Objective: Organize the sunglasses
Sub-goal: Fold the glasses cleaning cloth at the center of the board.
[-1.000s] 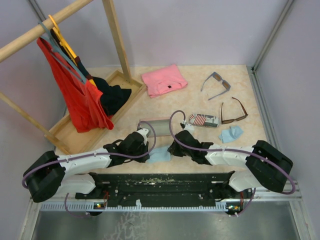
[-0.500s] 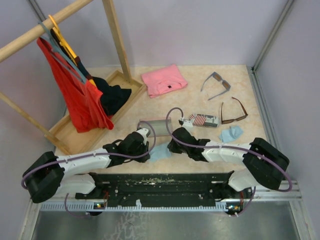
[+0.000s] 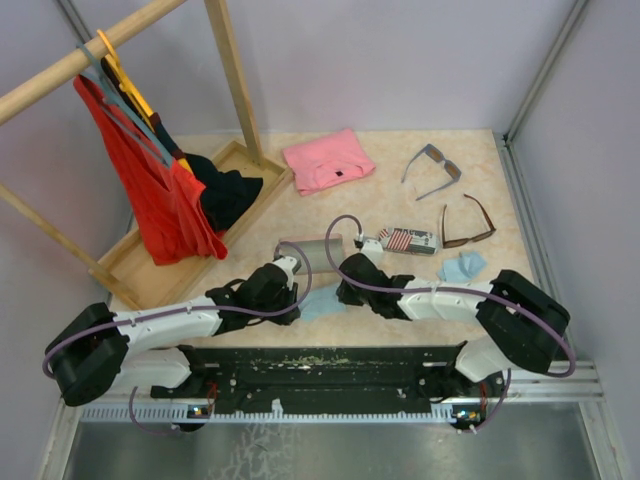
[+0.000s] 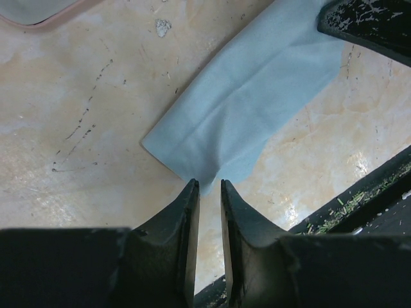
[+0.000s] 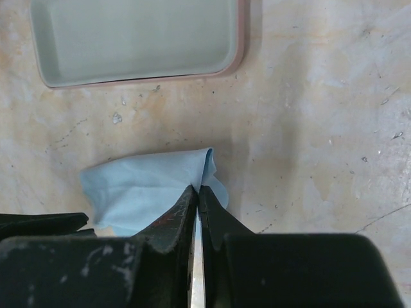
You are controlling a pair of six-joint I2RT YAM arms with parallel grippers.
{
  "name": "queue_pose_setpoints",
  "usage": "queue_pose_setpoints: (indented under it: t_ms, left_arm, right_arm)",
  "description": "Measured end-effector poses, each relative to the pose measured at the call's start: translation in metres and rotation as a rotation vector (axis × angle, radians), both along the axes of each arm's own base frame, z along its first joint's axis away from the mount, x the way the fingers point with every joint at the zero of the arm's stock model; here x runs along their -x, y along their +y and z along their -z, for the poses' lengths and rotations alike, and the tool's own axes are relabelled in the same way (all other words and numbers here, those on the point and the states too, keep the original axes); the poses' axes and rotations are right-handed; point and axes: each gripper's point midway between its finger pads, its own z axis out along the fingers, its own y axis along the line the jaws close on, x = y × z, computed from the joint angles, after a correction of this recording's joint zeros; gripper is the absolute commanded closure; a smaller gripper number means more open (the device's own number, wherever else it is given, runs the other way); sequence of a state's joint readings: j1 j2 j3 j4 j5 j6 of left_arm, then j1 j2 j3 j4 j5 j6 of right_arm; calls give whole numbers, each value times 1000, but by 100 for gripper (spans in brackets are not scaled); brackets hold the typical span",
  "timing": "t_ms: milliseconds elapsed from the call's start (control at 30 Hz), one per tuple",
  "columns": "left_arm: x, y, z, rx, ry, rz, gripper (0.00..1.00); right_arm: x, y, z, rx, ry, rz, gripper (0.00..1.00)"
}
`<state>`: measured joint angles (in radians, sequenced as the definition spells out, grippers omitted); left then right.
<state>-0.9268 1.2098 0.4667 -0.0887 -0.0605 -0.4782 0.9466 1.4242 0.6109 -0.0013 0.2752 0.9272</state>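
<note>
The right gripper [image 5: 198, 188] is pressing its two black fingers almost together on a raised fold at the edge of the light blue cloth [image 5: 148, 186], which is lying crumpled on the beige marbled table [image 3: 400, 190]. The left gripper [image 4: 207, 185] is holding its jaws a narrow gap apart, with bare table showing between them, and its tips are sitting right at the opposite edge of that cloth. Just beyond the cloth, the open pink oblong case [image 5: 138, 42] is lying with its pale grey inside facing up. The grey-blue sunglasses with dark lenses [image 3: 440, 160] are resting at the far right of the table. The thin brown-framed sunglasses [image 3: 478, 236] are lying nearer, just beside the flag-patterned oblong case [image 3: 408, 240]. Both pairs are sitting well apart from the grippers. A second light blue cloth [image 3: 462, 267] is lying on the near side of the brown pair
</note>
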Motion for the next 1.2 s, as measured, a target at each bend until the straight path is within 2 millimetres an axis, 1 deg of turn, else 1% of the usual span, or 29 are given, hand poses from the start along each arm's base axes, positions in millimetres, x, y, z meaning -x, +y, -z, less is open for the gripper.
queue_pose_setpoints:
  t_ms: [233,300,700,1200]
  left_arm:
    - [0,0,0,0,0,0,75]
    - [0,0,0,0,0,0,75]
    - [0,0,2,-6,5,0,75]
    - [0,0,2,-6,5,0,76]
  right_arm:
    - [2,2,4,-2,15,-10,80]
    - [1,3,4,-10,14,-14,78]
    - [3,5,4,-18,24,-22,78]
    - [10,-2,13,1,47,-30,75]
